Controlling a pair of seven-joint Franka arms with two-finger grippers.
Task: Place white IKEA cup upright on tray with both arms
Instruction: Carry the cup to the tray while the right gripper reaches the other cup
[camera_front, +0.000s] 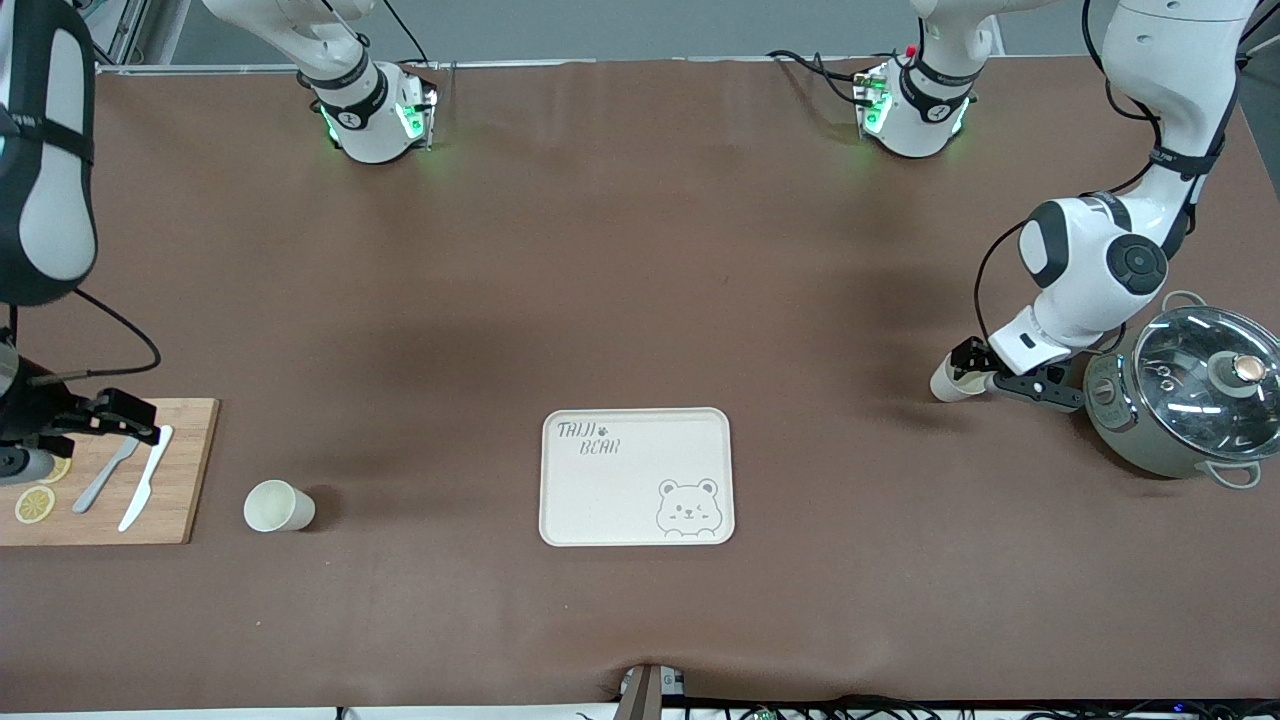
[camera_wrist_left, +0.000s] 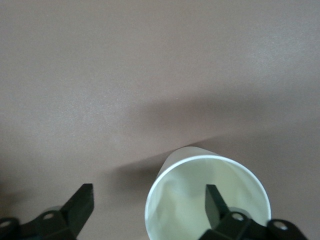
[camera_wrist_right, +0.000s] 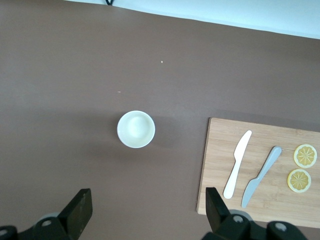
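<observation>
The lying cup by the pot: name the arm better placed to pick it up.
Left. The left gripper is open at the lying cup, one finger inside its mouth. The right gripper hangs open over the cutting board.

I see a matt brown cloth-like cover (camera_front: 620, 250) over the table. The tray (camera_front: 600, 490) looks like smooth matt cream plastic. The cutting board (camera_front: 185, 480) is pale wood with visible grain. On it, one knife (camera_wrist_right: 237, 164) looks white plastic, the other (camera_wrist_right: 261, 176) grey and dull. The pot (camera_front: 1130, 420) has a satin olive body and a glossy glass lid (camera_front: 1190, 370). Both cups (camera_front: 275, 506) (camera_wrist_left: 200, 195) look matt white. Arm shells (camera_front: 1085, 270) are glossy white plastic.
</observation>
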